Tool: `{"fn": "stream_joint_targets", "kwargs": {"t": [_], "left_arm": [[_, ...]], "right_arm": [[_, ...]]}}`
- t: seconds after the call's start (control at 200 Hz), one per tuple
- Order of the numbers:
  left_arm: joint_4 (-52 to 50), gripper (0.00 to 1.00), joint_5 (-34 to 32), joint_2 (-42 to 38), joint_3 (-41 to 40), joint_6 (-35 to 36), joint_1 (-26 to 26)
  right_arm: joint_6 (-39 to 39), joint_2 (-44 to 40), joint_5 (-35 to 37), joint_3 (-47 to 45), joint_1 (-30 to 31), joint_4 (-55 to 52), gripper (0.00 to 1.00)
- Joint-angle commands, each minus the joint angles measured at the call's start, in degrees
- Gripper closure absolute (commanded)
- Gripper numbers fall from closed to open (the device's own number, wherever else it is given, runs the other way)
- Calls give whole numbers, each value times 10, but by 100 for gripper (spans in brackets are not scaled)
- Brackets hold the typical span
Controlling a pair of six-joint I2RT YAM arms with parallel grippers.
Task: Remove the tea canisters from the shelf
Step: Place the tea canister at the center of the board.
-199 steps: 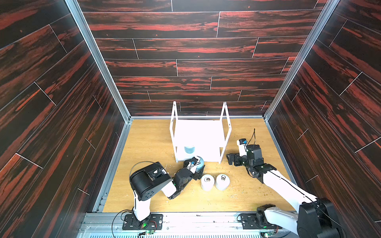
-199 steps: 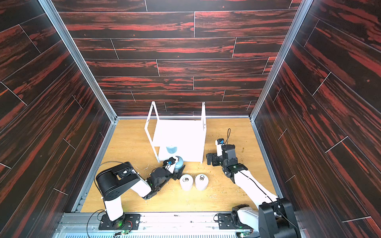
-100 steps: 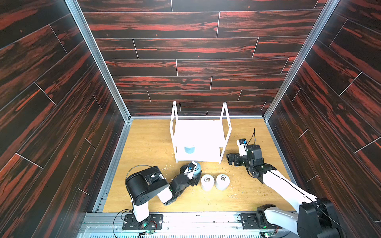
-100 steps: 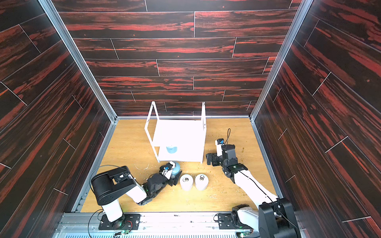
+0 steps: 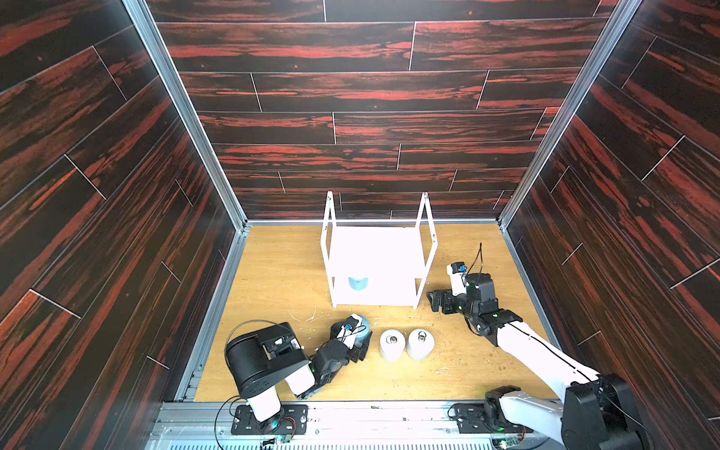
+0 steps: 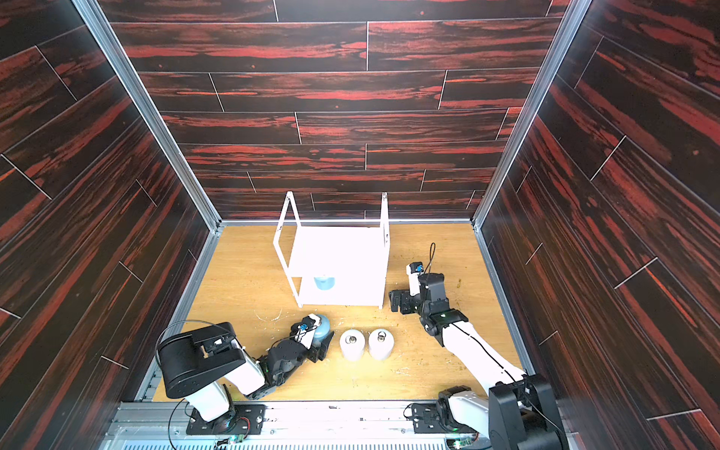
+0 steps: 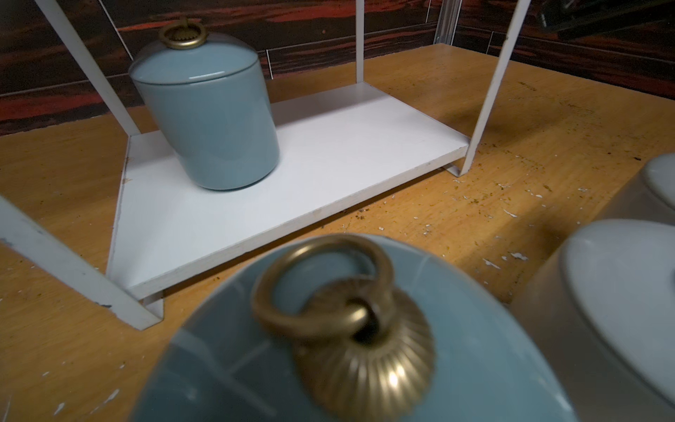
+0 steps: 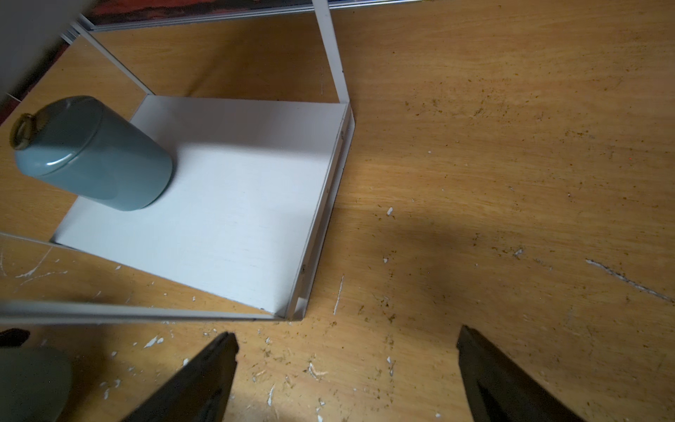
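The canisters are squat and glossy, with domed lids and ribbed brass ring pulls. One blue canister (image 5: 357, 282) stands upright on the lower board of the white shelf (image 5: 376, 249), toward its left posts. A second blue canister (image 5: 363, 324) is held above the counter (image 5: 272, 280) just in front of the shelf, pinched by the left hand (image 5: 355, 338). Beside it, the two white canisters (image 5: 391, 345) stand upright on the counter, touching each other. The right hand (image 5: 437, 302) hovers by the shelf's right front post, its fingers spread wide and holding nothing.
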Motion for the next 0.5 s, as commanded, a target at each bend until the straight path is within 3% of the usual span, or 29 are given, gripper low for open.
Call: {"fn": "stream_joint_targets", "kwargs": {"t": [0.0, 0.496], "left_arm": [[44, 24, -20, -18, -3, -21, -15], [44, 22, -35, -3, -3, -49, -39]], "right_arm": [[-1, -5, -4, 1, -4, 1, 2], [-2, -9, -2, -3, -4, 1, 2]]}}
